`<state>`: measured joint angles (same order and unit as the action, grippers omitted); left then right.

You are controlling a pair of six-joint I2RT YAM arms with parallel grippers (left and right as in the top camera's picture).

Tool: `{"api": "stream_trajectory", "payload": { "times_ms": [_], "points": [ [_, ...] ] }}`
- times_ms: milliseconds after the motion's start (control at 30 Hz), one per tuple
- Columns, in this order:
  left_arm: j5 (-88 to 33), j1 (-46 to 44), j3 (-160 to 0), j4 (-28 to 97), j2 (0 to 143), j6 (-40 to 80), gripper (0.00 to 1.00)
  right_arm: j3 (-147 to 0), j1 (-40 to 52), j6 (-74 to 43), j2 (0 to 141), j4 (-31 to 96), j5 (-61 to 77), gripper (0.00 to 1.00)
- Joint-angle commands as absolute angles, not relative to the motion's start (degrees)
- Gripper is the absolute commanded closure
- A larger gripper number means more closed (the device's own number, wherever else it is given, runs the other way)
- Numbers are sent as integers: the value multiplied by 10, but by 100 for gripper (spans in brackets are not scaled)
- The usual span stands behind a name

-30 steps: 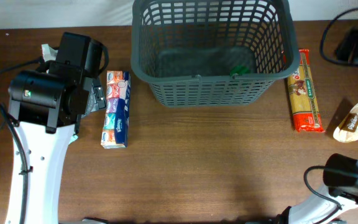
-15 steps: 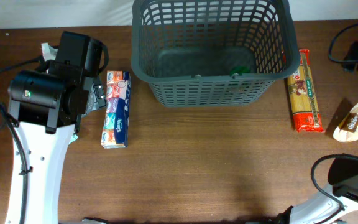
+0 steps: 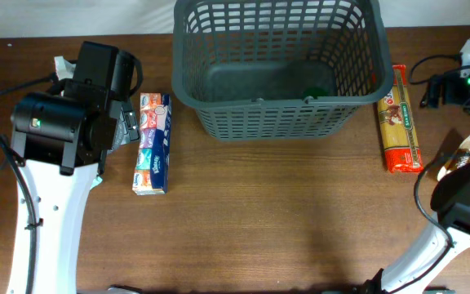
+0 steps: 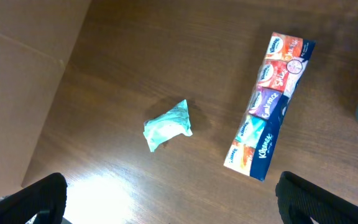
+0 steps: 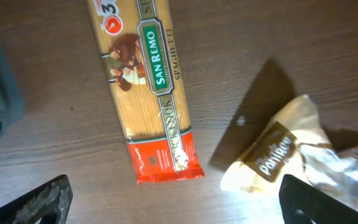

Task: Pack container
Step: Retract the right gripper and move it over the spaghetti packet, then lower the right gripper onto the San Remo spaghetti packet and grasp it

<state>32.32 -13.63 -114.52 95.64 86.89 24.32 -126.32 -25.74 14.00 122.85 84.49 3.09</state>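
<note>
near the left edge the left gripper (image 4: 173,202) hangs with its jaws spread wide, holding nothing. under it lie a crumpled teal packet (image 4: 168,125) and, right of that, a long tissue pack (image 3: 152,143). the container (image 3: 276,121) stands at the middle of the far edge, a small green thing (image 3: 315,93) inside. just beside its right wall lies a spaghetti pack (image 3: 401,118), then a beige bag (image 5: 272,155) by the right edge. the right gripper (image 5: 176,202) hovers over these two, jaws wide apart
</note>
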Motion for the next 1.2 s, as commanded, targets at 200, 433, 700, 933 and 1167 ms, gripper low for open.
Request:
{"api": "stream_trajectory", "payload": {
  "times_ms": [200, 433, 700, 933, 1167],
  "points": [
    [321, -133, -1147, 950, 865, 250, 0, -1261, -217, 212, 1267, 836, 69, 1],
    [321, -133, -1147, 950, 865, 250, 0, -1245, -208, 212, 1287, 830, 68, 1],
    [321, -133, -1147, 950, 865, 250, 0, -1186, -210, 209, 1289, 802, 54, 1],
    [321, -133, -1147, 950, 865, 250, 0, -1114, -209, 209, 1289, 766, 54, 1],
    [322, -133, -1147, 950, 865, 250, 0, -1083, -210, 209, 1289, 739, 42, 1]
  ]
}}
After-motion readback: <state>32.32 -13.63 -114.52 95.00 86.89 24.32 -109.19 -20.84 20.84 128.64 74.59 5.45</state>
